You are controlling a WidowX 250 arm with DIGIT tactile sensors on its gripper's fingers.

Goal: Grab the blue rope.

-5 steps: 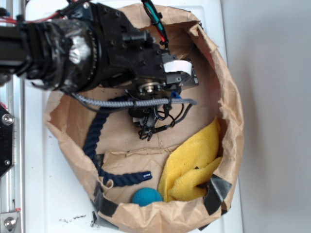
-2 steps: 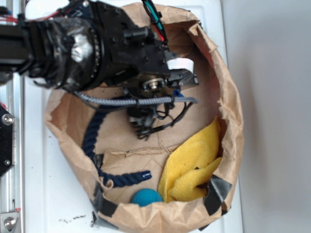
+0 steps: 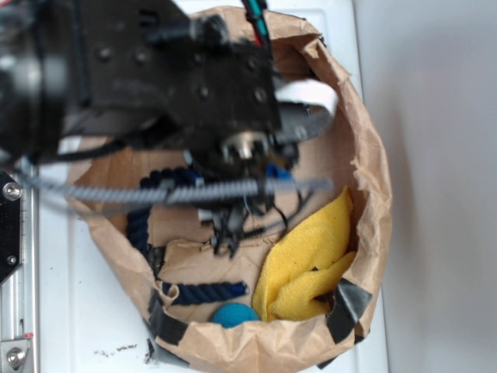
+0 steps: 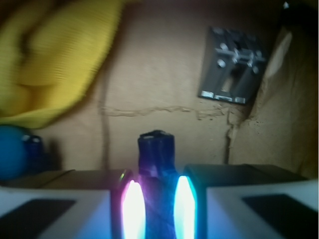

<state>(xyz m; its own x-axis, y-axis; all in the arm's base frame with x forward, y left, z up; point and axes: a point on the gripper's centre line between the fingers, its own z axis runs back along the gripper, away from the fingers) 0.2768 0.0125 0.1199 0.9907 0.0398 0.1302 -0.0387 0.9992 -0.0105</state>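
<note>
The blue rope (image 3: 138, 227) curves down the left side of the paper bag (image 3: 365, 167), and its far end (image 3: 203, 292) lies by the bag's front wall. Its other end (image 4: 156, 147) stands up between my glowing fingertips in the wrist view. My gripper (image 4: 156, 186) is shut on that end. In the exterior view my gripper (image 3: 265, 165) sits mid-bag, mostly hidden under the black arm, with a bright blue cap poking out beside it.
A yellow cloth (image 3: 307, 260) fills the bag's right front (image 4: 55, 55). A small teal ball (image 3: 234, 315) rests at the front wall (image 4: 10, 152). A grey braided cable (image 3: 194, 193) crosses the bag. Black tape patches (image 3: 345, 305) (image 4: 232, 67) hold the paper.
The arm has risen toward the camera and looks larger and blurred. The held rope end came up with it, and the rope's upper stretch shifted.
</note>
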